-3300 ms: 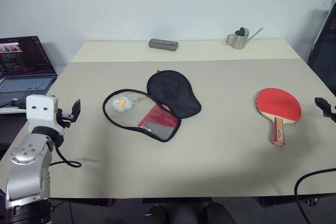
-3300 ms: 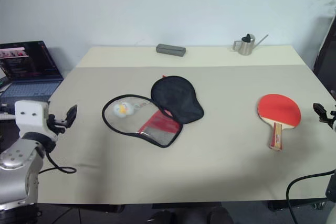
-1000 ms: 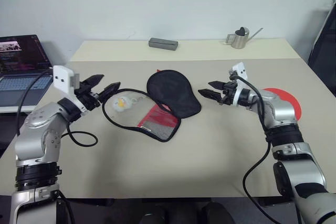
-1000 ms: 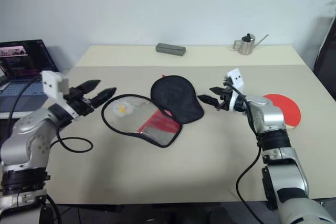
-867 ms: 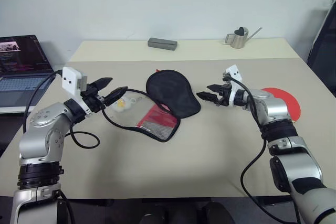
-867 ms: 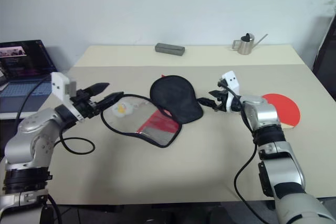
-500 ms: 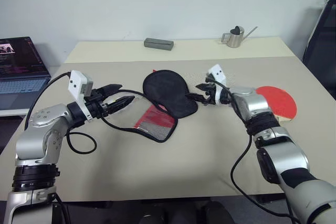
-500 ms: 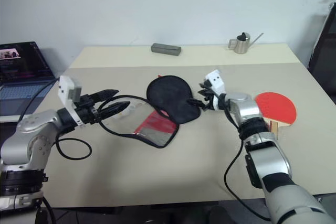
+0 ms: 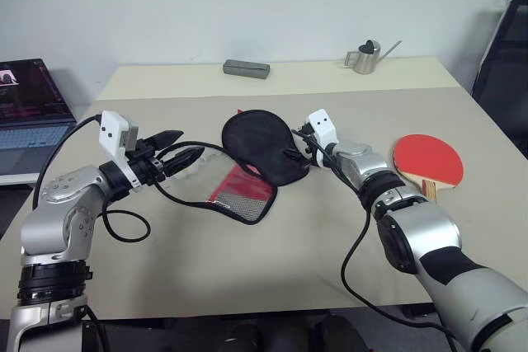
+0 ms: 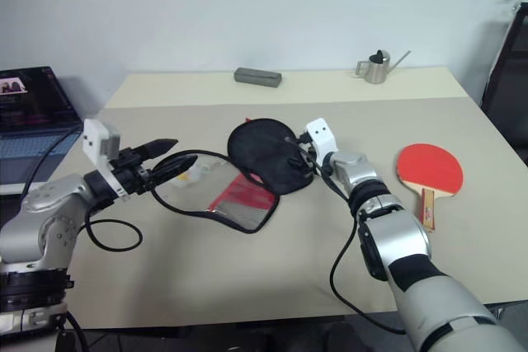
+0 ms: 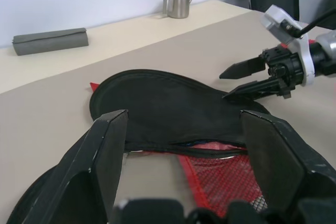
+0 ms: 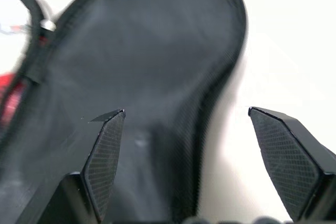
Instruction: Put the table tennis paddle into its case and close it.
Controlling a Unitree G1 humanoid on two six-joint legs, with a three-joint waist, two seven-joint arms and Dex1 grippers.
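**Both arms close in on the open case, paddle waiting at the side**

Beige counter (image 9: 330, 286) fills the scene, with a pale wall behind it. A grey box (image 9: 246, 68) and a small metal watering can (image 9: 363, 57) stand along its far edge, and a laptop (image 9: 25, 113) sits off to the side at about 9 o'clock.

Near the middle of the counter lies the case (image 9: 247, 162), unzipped. Its black lined flap (image 9: 260, 144) is folded open toward 1 o'clock, and the red front with mesh lies toward 6 o'clock. The table tennis paddle (image 9: 426, 161) rests flat at 3 o'clock from the case, well apart from it, with the handle pointing toward the near edge. Nothing holds it.

The right gripper (image 10: 294, 154) is at the flap's edge on the 3 o'clock side. Its jaws are spread, one over the black lining and one over bare counter, and they pinch nothing. The left gripper (image 9: 183, 158) hovers at the 9 o'clock rim of the case, jaws also spread wide and empty.

I judge that the step now is to take hold of the case so it stays open. To do this well, the right jaws should close on the flap's rim only, not on both layers, and lift it gently. The left jaws should pin or hold the opposite rim, so that the pouch does not slide. The mouth should face 3 o'clock, toward the paddle.
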